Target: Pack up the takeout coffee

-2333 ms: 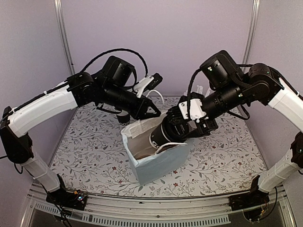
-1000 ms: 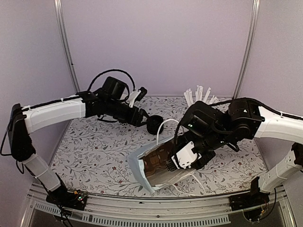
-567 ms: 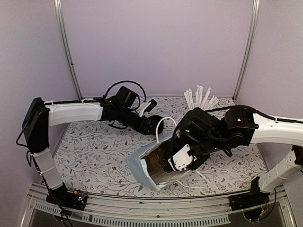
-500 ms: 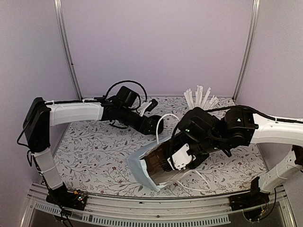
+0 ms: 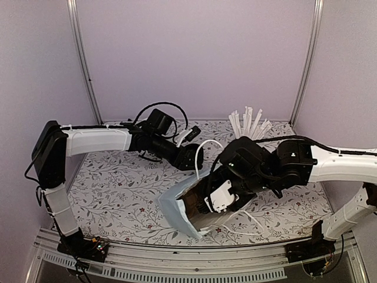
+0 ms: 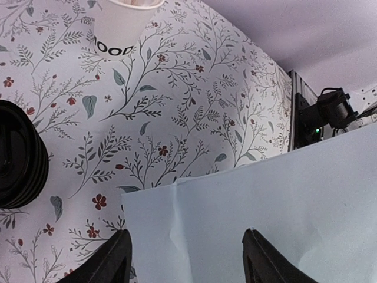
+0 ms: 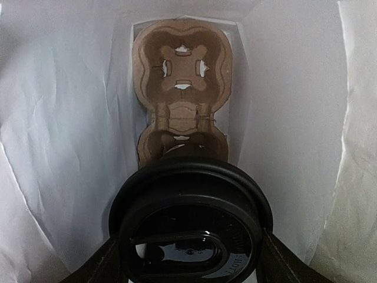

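Observation:
The takeout coffee point(image 7: 191, 227), a black cup with a round black lid, is deep inside the white paper bag point(image 5: 175, 207), which lies tipped over on the table. My right gripper point(image 7: 191, 259) is shut on the cup, one finger on each side of the lid. The cup's base meets the near pocket of a brown cardboard cup carrier point(image 7: 182, 82) at the bag's bottom. In the top view the right gripper point(image 5: 207, 202) reaches into the bag's mouth. My left gripper point(image 5: 197, 158) stands open at the bag's far upper edge, its fingertips point(image 6: 118, 259) over the bag's pale wall point(image 6: 247, 200).
A white cup of wrapped straws point(image 5: 248, 122) stands at the back, also seen as the white cup point(image 6: 121, 26) in the left wrist view. A stack of black lids point(image 6: 17, 154) sits beside the bag. The bag's white cord handles point(image 5: 207, 147) loop loose around its mouth.
The left arm has come down until its gripper reached the bag's upper edge. The right gripper with the cup has stayed inside the bag, moving lower.

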Robot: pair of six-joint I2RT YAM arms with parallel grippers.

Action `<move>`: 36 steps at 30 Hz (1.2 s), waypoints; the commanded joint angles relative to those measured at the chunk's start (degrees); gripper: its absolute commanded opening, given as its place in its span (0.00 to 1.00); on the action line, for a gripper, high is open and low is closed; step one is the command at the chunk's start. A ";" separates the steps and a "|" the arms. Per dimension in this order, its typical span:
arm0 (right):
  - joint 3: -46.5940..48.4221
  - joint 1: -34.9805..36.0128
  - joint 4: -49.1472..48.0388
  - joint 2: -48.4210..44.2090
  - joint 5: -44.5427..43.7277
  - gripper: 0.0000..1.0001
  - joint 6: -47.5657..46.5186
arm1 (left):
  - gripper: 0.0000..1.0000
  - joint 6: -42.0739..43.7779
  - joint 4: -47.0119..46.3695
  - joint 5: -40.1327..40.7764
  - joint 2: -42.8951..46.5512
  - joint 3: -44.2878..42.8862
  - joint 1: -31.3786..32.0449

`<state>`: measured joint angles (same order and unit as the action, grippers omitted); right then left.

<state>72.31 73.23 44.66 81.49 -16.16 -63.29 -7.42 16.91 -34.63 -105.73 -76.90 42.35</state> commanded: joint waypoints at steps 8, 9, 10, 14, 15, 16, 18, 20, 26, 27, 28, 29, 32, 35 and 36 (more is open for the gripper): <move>8.84 0.20 6.52 2.24 11.36 0.44 2.30 | 0.66 3.89 -5.11 -9.02 -1.28 1.19 -0.94; 10.56 0.16 7.57 2.92 12.89 0.44 3.45 | 0.66 3.83 -5.49 -10.19 -1.56 1.04 -0.95; 12.15 0.26 8.22 4.01 14.05 0.44 4.03 | 0.66 3.83 -5.77 -11.34 -1.98 0.76 -0.91; 15.61 0.68 9.99 6.12 16.51 0.44 5.24 | 0.64 3.68 -7.85 -15.08 -2.53 0.49 -0.86; 16.03 0.70 10.27 6.27 17.47 0.44 5.34 | 0.64 3.46 -8.98 -15.59 -2.33 0.76 -0.86; 16.13 0.69 10.46 6.30 17.61 0.44 5.44 | 0.64 3.32 -9.71 -15.90 -2.17 1.05 -0.86; 15.10 0.71 10.69 6.09 16.89 0.45 5.45 | 0.64 3.22 -10.65 -16.91 -1.96 1.30 -0.86; 12.04 0.71 10.01 5.18 13.42 0.44 5.08 | 0.64 2.91 -10.99 -17.37 -1.93 1.32 -0.83; 6.40 0.69 9.77 2.44 6.61 0.44 3.19 | 0.63 2.47 -11.19 -15.82 -0.76 1.40 -0.65; 6.16 0.69 10.30 1.93 6.19 0.44 2.98 | 0.63 2.49 -11.24 -15.55 -0.52 1.55 -0.68; 5.91 0.68 10.66 1.50 5.78 0.44 2.71 | 0.63 2.57 -11.26 -15.25 -0.12 1.70 -0.71; 5.72 0.71 11.03 1.15 5.53 0.44 2.49 | 0.63 2.65 -11.48 -15.01 0.17 1.89 -0.65; 5.11 0.71 11.20 0.05 4.60 0.44 1.98 | 0.64 2.91 -11.93 -14.77 0.33 2.35 -0.64; 3.46 0.69 9.15 -0.77 3.46 0.44 1.55 | 0.63 2.96 -12.07 -15.23 -0.35 2.64 -0.69; 2.62 0.70 7.93 -1.00 2.79 0.44 1.30 | 0.63 3.00 -12.13 -15.49 -0.61 2.71 -0.67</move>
<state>77.21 73.56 55.05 82.39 -10.52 -60.86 -4.71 6.31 -49.67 -107.26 -75.29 41.98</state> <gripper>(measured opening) 0.697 0.635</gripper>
